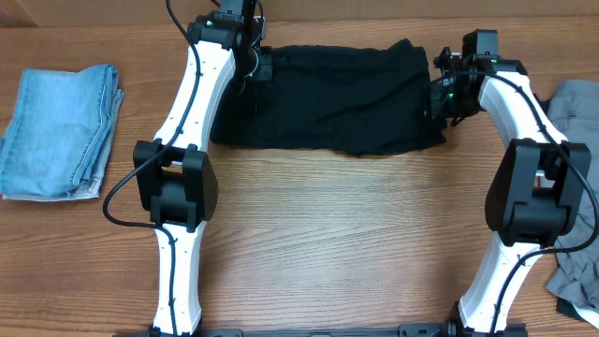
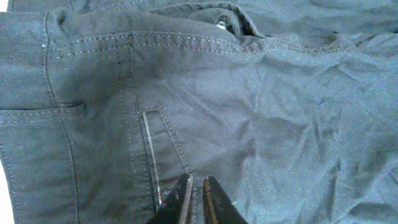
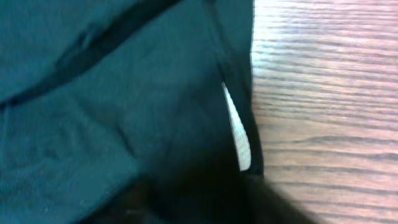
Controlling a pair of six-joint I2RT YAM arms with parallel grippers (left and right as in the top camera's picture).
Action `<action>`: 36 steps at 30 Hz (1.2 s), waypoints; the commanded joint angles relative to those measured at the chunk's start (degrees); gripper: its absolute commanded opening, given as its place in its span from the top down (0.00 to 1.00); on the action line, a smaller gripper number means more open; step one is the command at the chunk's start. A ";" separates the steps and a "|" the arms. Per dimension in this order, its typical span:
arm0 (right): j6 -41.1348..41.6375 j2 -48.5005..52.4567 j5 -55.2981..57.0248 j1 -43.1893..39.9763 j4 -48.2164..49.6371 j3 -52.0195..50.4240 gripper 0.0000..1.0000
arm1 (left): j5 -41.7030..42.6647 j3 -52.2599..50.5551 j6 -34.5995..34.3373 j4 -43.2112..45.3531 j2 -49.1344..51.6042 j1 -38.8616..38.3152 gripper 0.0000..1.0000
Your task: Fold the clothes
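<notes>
Black pants lie spread flat at the back middle of the wooden table. My left gripper is at their left end, by the waistband. In the left wrist view its fingers are closed to a thin gap, hovering above the fabric. My right gripper is at the pants' right edge. In the right wrist view the fingers are dark and blurred under a raised hem that shows a white inner strip. They are closing on the hem.
Folded blue jeans lie at the far left. A crumpled grey garment lies at the right edge and runs down behind the right arm. Bare wood lies right of the hem.
</notes>
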 commanded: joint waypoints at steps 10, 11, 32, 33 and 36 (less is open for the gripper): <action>1.73 -2.84 -0.44 -0.35 -15.15 0.50 0.96 | -3.04 -0.31 0.28 0.07 -0.94 -0.02 0.85; 2.29 -3.26 -0.39 -0.35 -15.89 0.50 0.96 | -3.02 -0.31 0.28 0.09 -0.94 -0.04 0.85; 8.76 -3.58 4.22 -0.22 -21.05 16.04 0.29 | -3.76 1.44 0.94 1.79 -1.07 -0.48 0.95; 8.74 -3.58 1.66 -0.17 -20.26 16.46 0.29 | -3.54 1.40 0.92 1.77 -1.07 -0.61 0.96; 8.68 -3.37 -6.10 0.26 -15.96 15.89 0.40 | -0.04 0.28 0.85 4.26 -1.03 -1.95 0.96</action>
